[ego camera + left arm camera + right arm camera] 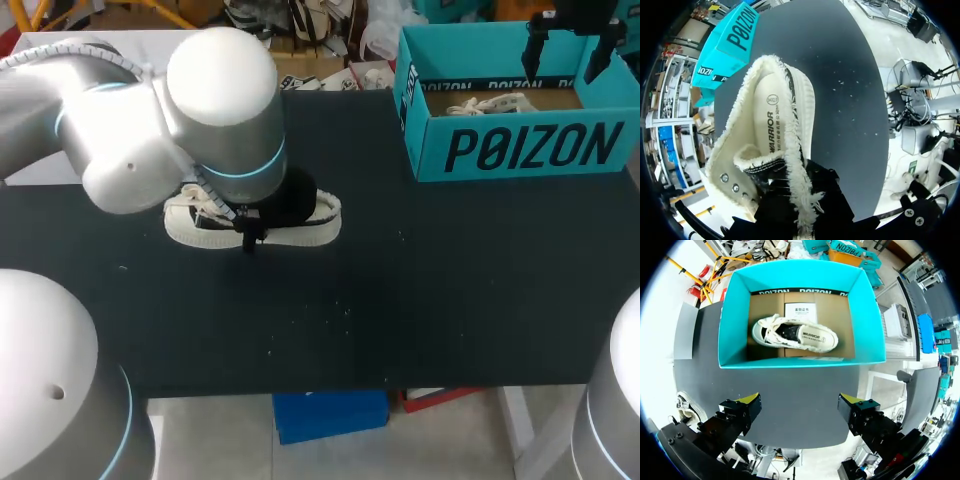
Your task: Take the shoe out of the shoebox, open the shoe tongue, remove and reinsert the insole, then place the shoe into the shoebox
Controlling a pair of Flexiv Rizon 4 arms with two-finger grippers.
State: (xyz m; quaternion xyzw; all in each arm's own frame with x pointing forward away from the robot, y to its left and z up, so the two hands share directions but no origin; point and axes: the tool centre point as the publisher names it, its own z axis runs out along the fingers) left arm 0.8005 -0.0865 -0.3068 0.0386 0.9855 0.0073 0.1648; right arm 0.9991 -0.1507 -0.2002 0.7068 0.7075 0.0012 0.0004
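A white canvas shoe [322,222] with frayed edges hangs in the air above the black table, left of centre. My left gripper [250,236] holds it by its near side. In the left wrist view the shoe [774,120] is wide open with its insole showing inside, and the left gripper [802,205] is shut on the frayed side rim. The teal shoebox [530,150] stands at the back right with a second white shoe [495,103] inside. My right gripper [570,50] hangs open above the box; its own view shows that shoe [792,335] in the box [800,277] ahead of the gripper [801,401].
The black table top [420,300] stretches bare from the shoe to the front edge and to the right. The left arm's big wrist joint [220,100] hides the shoe's middle in the head view.
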